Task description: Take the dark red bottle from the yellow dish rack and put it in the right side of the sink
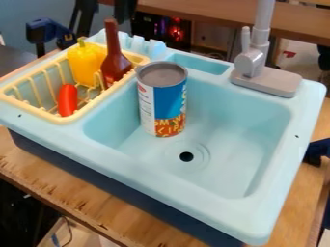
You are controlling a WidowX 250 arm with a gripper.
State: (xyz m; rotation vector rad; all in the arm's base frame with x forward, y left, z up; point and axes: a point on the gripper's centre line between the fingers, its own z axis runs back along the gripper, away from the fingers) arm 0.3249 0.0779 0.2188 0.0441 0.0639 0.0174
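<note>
My jaws are released; my black gripper point(106, 18) is at the view's top edge. Nearest are the brown bottle point(114, 62) and yellow pepper point(85, 62), near the back edge of the cream rack point(72, 117), with a red piece point(67, 100) in front. Right of the rack, a can point(169, 103) stands upright in the blue sink point(193, 181), toward its back-left corner. The grey faucet point(268, 81) is at the sink's back-right corner. All this sits on a wooden tabletop point(90, 205).

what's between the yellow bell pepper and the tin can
The camera view shows the red-brown bottle between them, plus the side of the dish rack, with the tin can outside it.
</note>
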